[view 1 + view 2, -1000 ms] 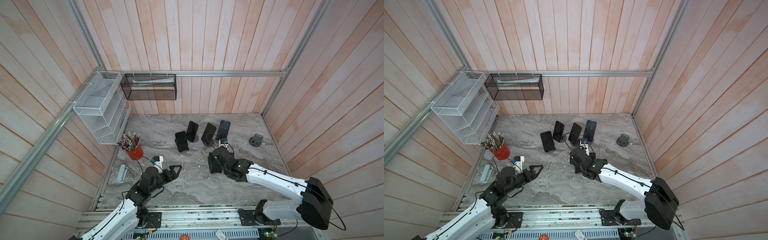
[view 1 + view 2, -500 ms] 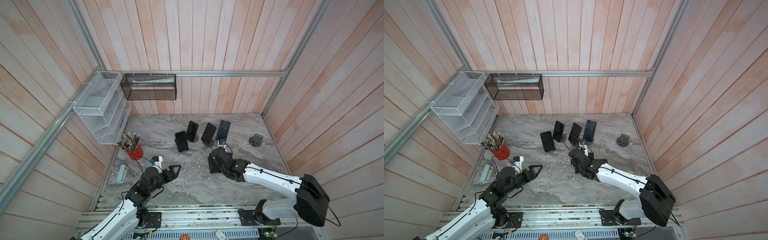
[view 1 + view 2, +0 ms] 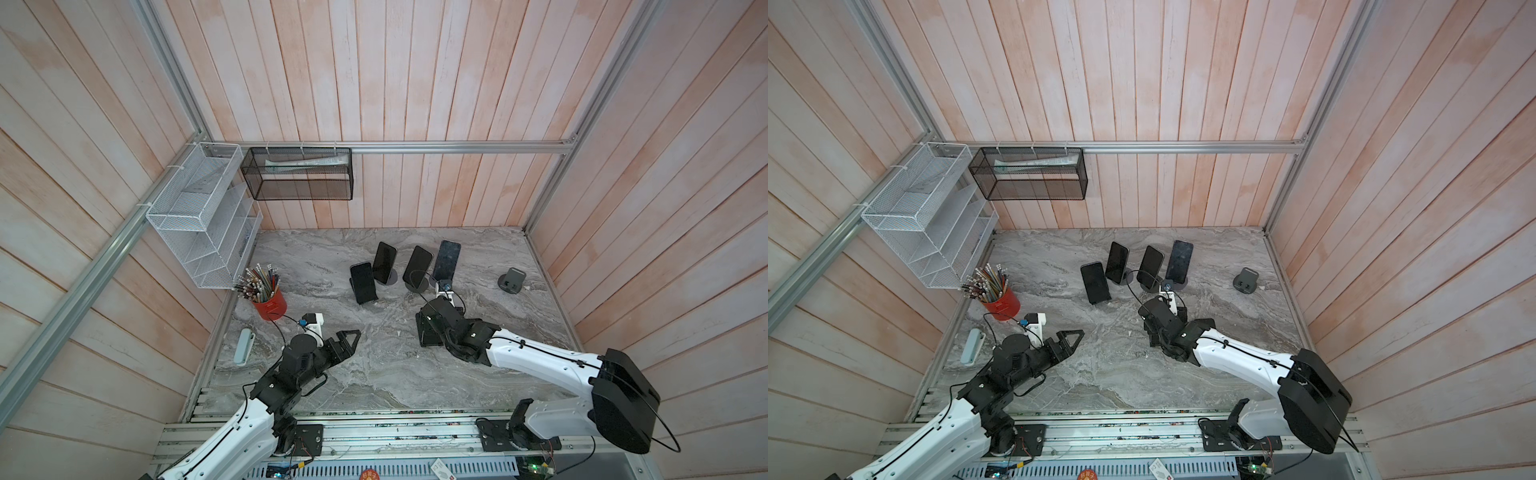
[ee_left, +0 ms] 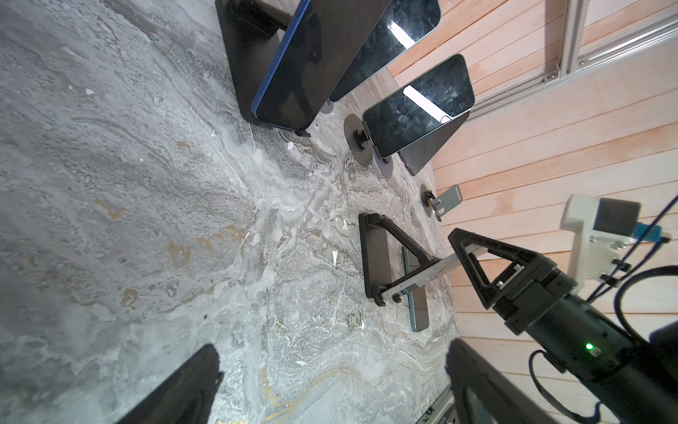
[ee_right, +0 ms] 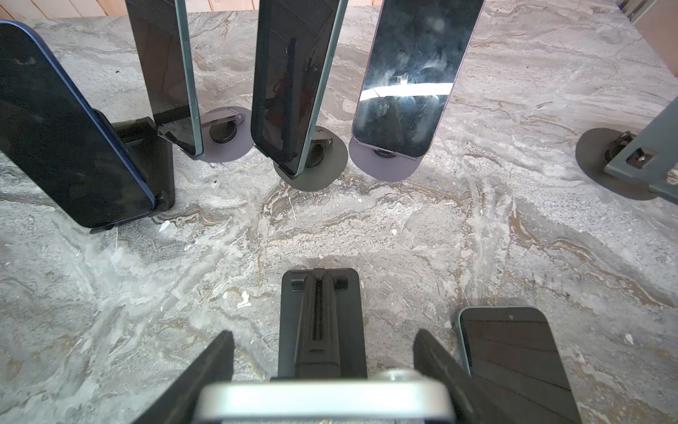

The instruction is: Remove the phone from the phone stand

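Both top views: mounted high on the robot's base side, pitched steeply down toward the back wall point(image 3: 415, 104), far off, with the whole table point(image 3: 374, 374) in frame; near-identical, offset sideways. Left wrist: low and close over the table, picture rolled, looking across to the stand point(image 4: 374, 253). Right wrist: low, close, facing the phone row point(image 5: 293, 84). Both wrist views show the same stand point(image 5: 319, 319).

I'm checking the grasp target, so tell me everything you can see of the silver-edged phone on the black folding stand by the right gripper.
The phone is slim with a silver, metal-looking frame, seen mostly edge-on. It leans tilted on the black folding stand, lower end at the stand's front lip. The right gripper straddles its upper end, one finger on each side; whether they press it is unclear.
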You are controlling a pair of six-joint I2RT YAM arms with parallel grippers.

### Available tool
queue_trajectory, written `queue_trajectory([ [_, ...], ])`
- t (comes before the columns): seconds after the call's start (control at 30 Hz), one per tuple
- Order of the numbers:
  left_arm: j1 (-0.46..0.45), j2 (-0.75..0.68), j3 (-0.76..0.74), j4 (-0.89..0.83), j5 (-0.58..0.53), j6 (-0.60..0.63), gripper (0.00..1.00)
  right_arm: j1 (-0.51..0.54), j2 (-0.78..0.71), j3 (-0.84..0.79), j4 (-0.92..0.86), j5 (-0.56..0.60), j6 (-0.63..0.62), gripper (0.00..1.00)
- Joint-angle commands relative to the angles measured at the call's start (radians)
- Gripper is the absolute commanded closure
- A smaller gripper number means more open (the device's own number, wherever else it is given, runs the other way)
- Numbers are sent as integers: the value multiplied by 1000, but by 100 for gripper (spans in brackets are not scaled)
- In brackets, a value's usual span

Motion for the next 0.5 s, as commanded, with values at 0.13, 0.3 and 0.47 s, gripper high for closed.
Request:
queue_trajectory([
  [0.13,-3,-3,11,-7,-22,19,2,-3,-40,7,-3,-2,-2,29],
  [0.3,-3,12,7,11,-14,21,2,-2,-72,7,1,-9,-3,31],
  [0.47,-3,20,13,16,-11,25,2,-2,-100,14,-26,-4,-12,31],
])
